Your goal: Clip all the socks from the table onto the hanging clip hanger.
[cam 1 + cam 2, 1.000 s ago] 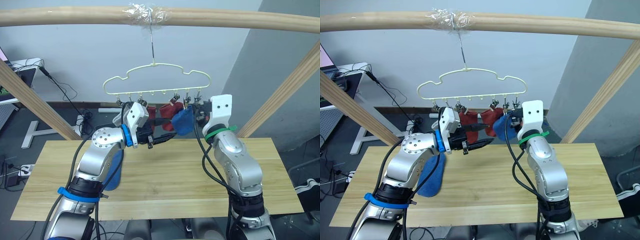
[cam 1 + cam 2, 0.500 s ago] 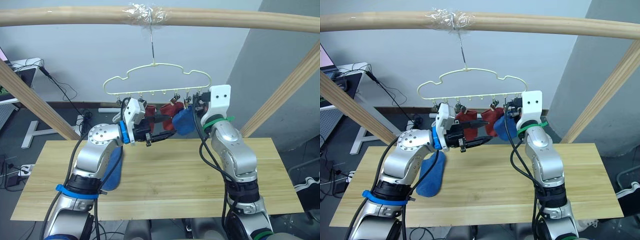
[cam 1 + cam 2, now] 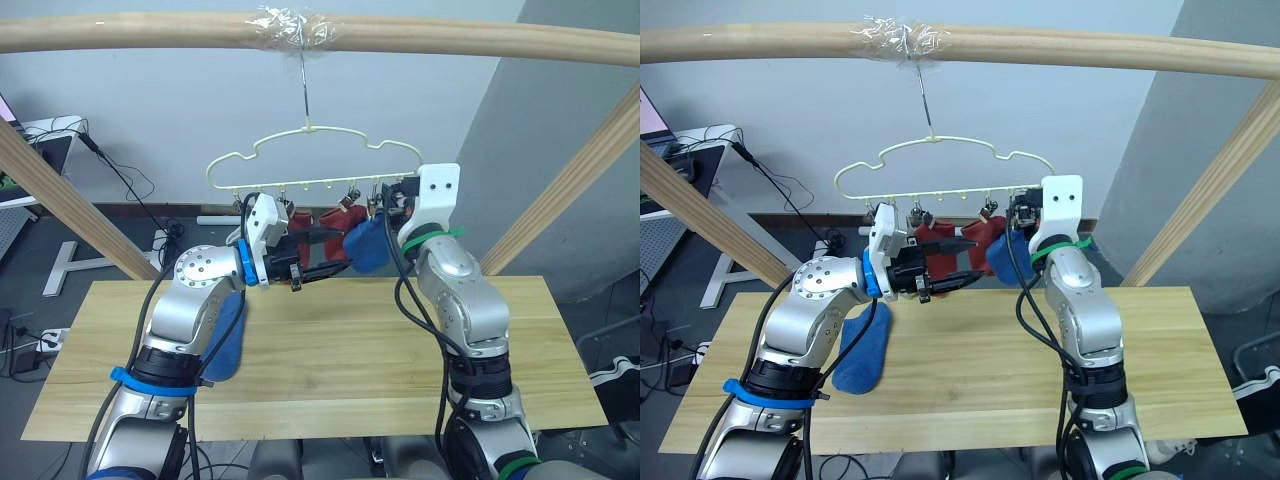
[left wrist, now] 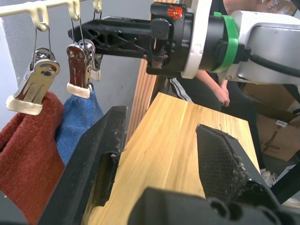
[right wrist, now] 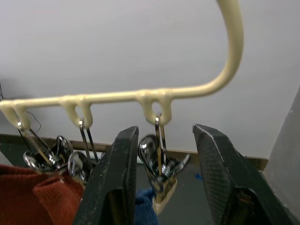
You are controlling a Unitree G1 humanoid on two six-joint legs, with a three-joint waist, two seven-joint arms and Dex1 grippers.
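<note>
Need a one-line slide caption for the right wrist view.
Open right gripper straddles the end clip of the clip hanger.

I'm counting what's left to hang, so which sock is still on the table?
The blue sock by the left arm: it lies flat on the table, while the other blue one and the red ones hang from clips.

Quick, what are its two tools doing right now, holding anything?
Left tool: open, holding nothing.
Right tool: open, fingers on either side of a silver clip on the clip hanger.
</note>
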